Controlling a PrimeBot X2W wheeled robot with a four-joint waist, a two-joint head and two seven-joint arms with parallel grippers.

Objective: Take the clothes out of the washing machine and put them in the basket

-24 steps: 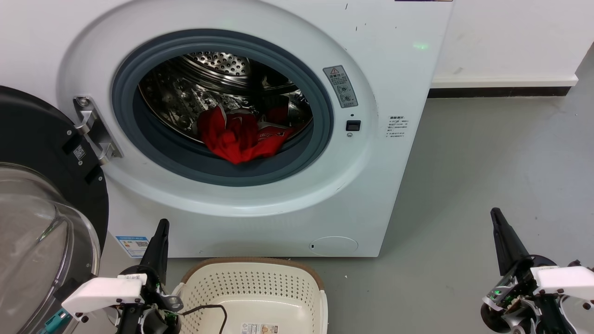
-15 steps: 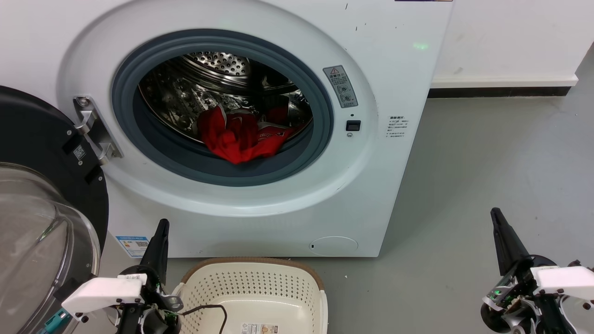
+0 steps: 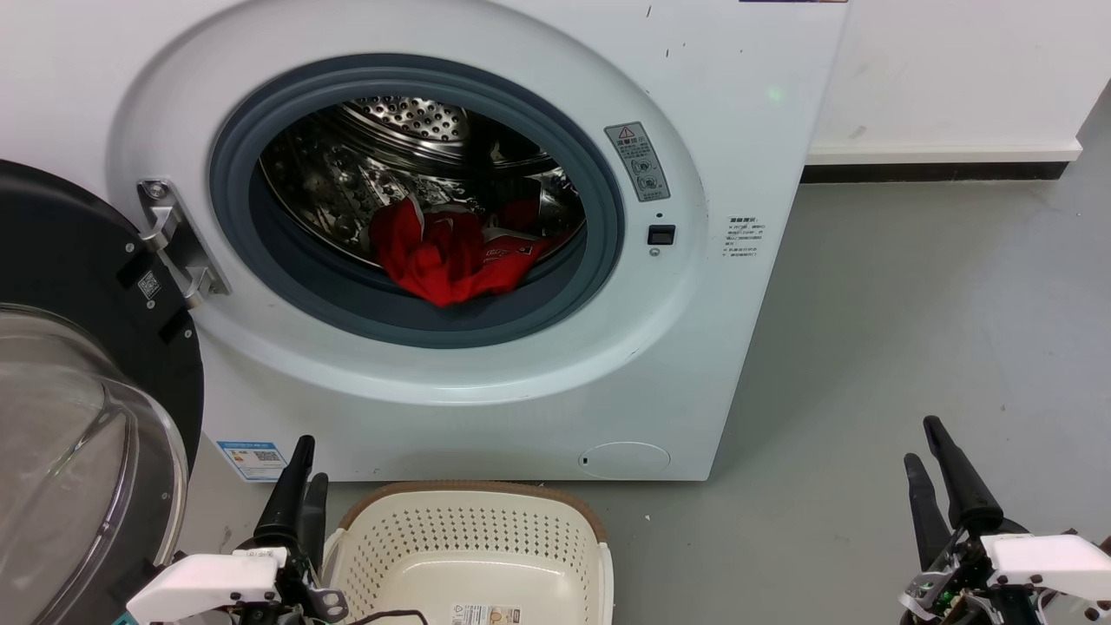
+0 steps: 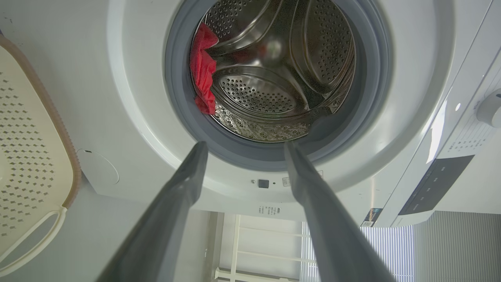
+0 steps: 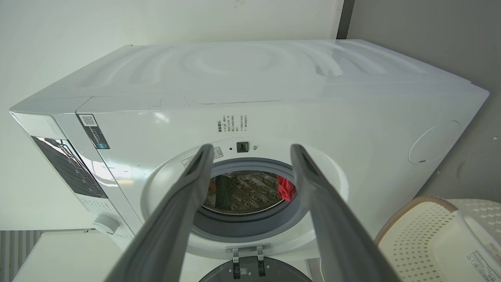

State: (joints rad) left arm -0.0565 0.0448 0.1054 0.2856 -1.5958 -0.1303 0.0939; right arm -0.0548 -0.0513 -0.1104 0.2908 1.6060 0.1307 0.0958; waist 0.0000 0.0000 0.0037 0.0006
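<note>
Clothes [image 4: 202, 74] in washing machine [image 4: 129, 117], jaws apart

A laundry corner in a plain, bare room, whether a home or a test space cannot be told; a large white front-loading washing machine [image 3: 746, 130] stands straight on a smooth grey floor [image 3: 920, 312], its black-framed glass door [image 3: 61, 260] swung open; an energy label [image 3: 252, 458] is stuck low on its front; a cream perforated basket [image 3: 473, 489] sits on the floor just before it; behind is a bare white wall [image 3: 955, 61] with white skirting [image 3: 937, 154] over a dark strip; the left wrist view shows vertical blinds [image 4: 391, 250] and a white rack [image 4: 266, 254].
</note>
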